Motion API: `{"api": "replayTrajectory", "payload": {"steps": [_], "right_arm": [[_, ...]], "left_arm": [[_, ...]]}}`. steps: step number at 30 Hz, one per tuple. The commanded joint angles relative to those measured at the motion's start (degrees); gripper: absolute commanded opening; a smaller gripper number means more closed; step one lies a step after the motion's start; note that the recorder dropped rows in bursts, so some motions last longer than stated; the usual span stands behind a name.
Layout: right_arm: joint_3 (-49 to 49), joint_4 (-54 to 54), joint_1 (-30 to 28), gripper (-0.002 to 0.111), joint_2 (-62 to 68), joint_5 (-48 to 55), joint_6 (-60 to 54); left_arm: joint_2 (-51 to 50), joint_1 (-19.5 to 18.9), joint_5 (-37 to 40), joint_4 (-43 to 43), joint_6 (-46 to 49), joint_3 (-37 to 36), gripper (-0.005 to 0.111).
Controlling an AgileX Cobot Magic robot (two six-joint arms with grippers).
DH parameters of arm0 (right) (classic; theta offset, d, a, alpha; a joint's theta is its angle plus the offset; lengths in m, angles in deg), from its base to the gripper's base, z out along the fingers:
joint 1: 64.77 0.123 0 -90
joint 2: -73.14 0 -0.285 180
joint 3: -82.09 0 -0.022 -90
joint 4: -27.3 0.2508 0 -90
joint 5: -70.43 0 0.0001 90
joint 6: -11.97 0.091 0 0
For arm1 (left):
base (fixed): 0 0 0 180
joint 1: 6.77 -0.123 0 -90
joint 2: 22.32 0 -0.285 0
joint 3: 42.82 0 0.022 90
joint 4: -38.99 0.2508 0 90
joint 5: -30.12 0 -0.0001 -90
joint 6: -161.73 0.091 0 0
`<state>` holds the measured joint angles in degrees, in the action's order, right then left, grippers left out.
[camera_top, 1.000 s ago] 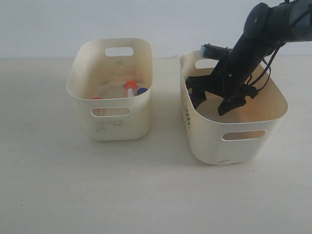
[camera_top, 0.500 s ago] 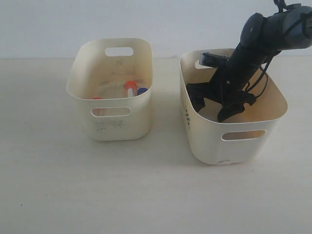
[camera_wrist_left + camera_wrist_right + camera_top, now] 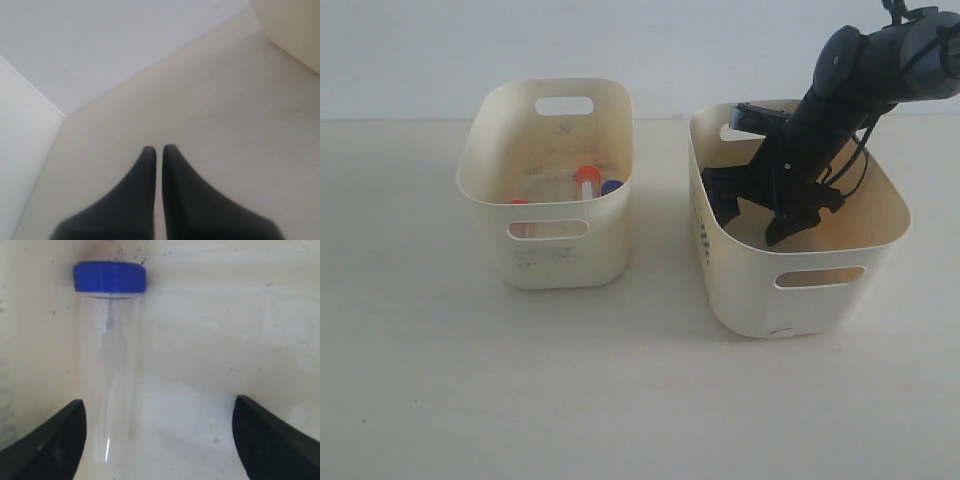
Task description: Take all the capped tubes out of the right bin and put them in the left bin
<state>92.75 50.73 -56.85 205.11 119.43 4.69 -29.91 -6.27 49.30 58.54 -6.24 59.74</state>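
The right gripper [image 3: 750, 228] hangs inside the right bin [image 3: 820, 300], at the right of the exterior frame, jaws spread wide and empty. On the bin's speckled cream floor lies a blue-capped tube [image 3: 107, 380] of smooth clear plastic with a ribbed cap. Its long axis runs away from the gripper, cap end farthest, and it sits close beside one fingertip [image 3: 45, 440] rather than centred (a sideways shift looks needed). The left gripper [image 3: 159, 155], closed on nothing, is clearly the farther one.
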Motion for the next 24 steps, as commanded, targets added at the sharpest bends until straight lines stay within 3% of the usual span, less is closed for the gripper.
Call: {"api": "replayTrajectory", "payload": {"steps": [1, 13, 19, 24], "right_arm": [[0.2, -0.1, 0.0, 0.076, -0.3, -0.1, -0.2], [0.2, -0.1, 0.0, 0.076, -0.3, 0.3, -0.2], [0.2, 0.0, 0.0, 0.095, -0.3, 0.2, -0.2], [0.2, 0.0, 0.0, 0.099, -0.2, 0.6, -1.0]], "left_arm": [[-0.2, 0.1, -0.3, -0.2, 0.0, 0.2, 0.004], [-0.2, 0.1, -0.3, -0.2, 0.0, 0.2, 0.004], [-0.2, 0.1, -0.3, -0.2, 0.0, 0.2, 0.004], [-0.2, 0.1, -0.3, -0.2, 0.0, 0.2, 0.004]]}}
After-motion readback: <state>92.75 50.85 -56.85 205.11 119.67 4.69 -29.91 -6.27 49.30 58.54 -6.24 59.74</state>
